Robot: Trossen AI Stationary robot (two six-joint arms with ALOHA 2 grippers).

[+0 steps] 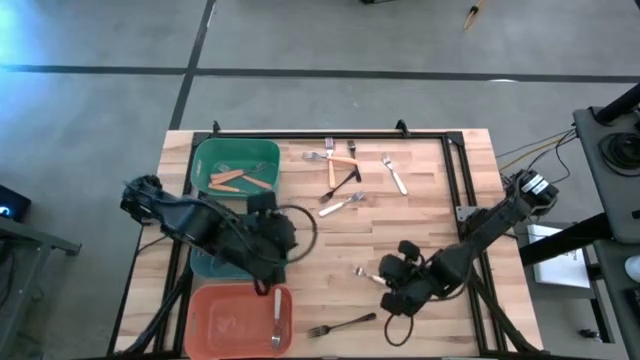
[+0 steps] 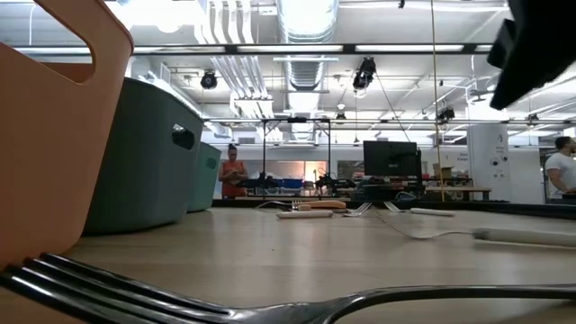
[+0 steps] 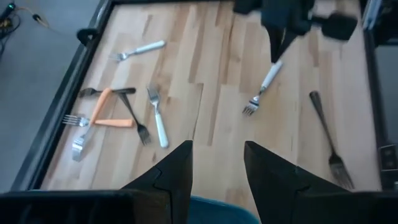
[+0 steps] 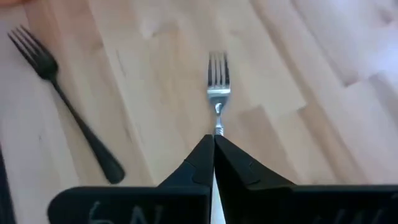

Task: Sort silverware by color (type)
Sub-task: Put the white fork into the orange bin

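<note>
Forks (image 1: 240, 179) (orange) in green bin (image 1: 236, 152); one in salmon bin (image 1: 225, 320).

- pale wooden table top (image 1: 430, 215) of light and tan planks in stripes, with a black metal frame (image 1: 330, 133) along its edge
- green plastic bin (image 1: 236, 158) holding orange-pink-handled forks (image 1: 240, 180)
- teal plastic bin (image 2: 144, 157), dull blue-green
- salmon plastic bin (image 1: 215, 318) holding a white-handled fork (image 1: 276, 322)
- all-black fork (image 4: 65, 102) lying on the wood, dark from tines to handle end
- white-handled fork with silver metal tines (image 4: 217, 81) on the table below the black fingers of the right gripper (image 4: 214, 144)
- left gripper (image 3: 216, 155), black
- orange-pink-handled forks (image 3: 102, 112) crossed with a black one in the loose pile
- grey floor (image 1: 100, 110) with dark lines
</note>
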